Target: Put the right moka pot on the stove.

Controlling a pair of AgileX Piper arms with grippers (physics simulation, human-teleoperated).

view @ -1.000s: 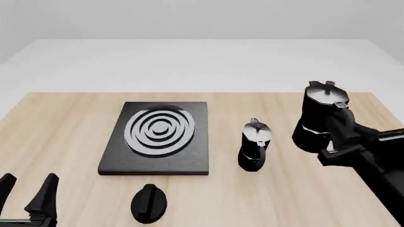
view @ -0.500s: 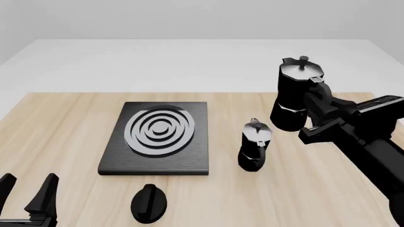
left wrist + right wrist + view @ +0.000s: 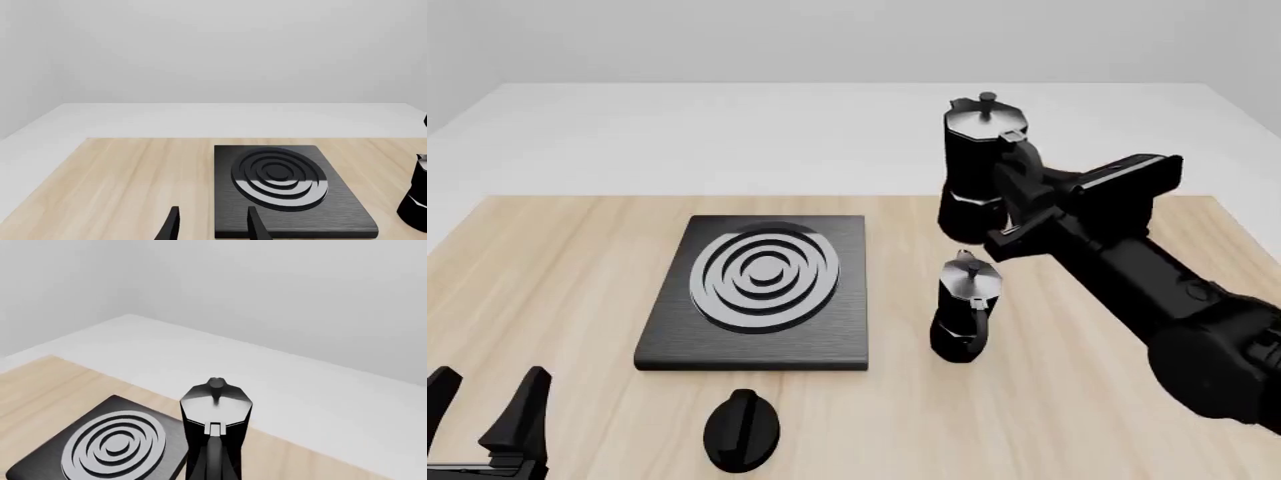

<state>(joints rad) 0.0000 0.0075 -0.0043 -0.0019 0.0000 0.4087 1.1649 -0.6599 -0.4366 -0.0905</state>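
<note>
Item: one small black faceted moka pot with a silvery lid and top knob [image 3: 981, 165], held upright and clear of the pale wooden table [image 3: 561, 270] by the right claw [image 3: 1014, 195], which was closed on the pot's black side handle; the fingers themselves were largely masked by the pot and the arm, so the exact contact could not be made out. In the right wrist view the pot [image 3: 215, 430] was seen directly ahead of the claw, lid level. It was judged to be carried high so that the second, near-identical black-and-silver moka pot [image 3: 965, 306], standing on the table below and just beside the claw, would be cleared in transit. The flat black rectangular stove with silver-grey concentric burner rings [image 3: 761, 290] was recorded lying well apart from the right claw, off to its left and lower; nothing was seen resting on the rings. The step was judged to be mid-transfer, with placing not yet done. A small black oval knob [image 3: 743, 430] was noted on the table beyond the stove's near edge. The left claw [image 3: 487, 415] was recorded with its fingers [image 3: 172, 227] spread apart and nothing between them, low over the table, the stove [image 3: 287, 190] ahead of it; it was judged to be parked out of the way.
</note>
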